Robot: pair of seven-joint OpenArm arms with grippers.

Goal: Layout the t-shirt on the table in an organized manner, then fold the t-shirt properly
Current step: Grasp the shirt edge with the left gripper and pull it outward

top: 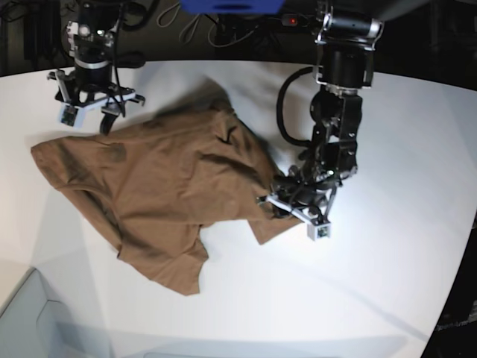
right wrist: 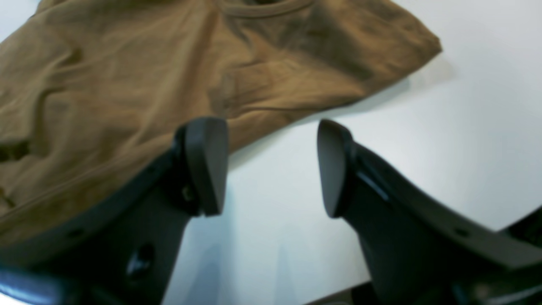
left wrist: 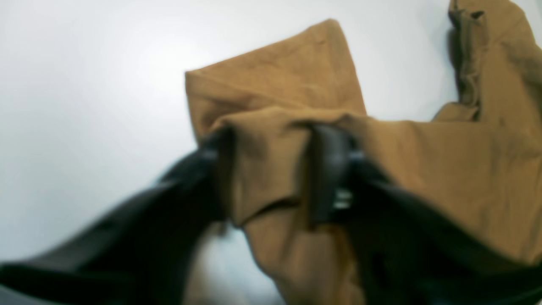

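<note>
Beyond the curved far edge lay a dark, dim backdrop strung with tangled black cables; a bright blue object sat at the top edge beside a small red light. Soft overhead light cast pale, diffuse shadows.

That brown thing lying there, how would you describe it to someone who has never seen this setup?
Start at the big white table with the curved far edge. Spread crumpled over its left and middle is the t-shirt, plain tan-brown with short sleeves and no print. It is the only cloth there; the left gripper is closing on its edge, while the right gripper hangs open at its far side.
</note>
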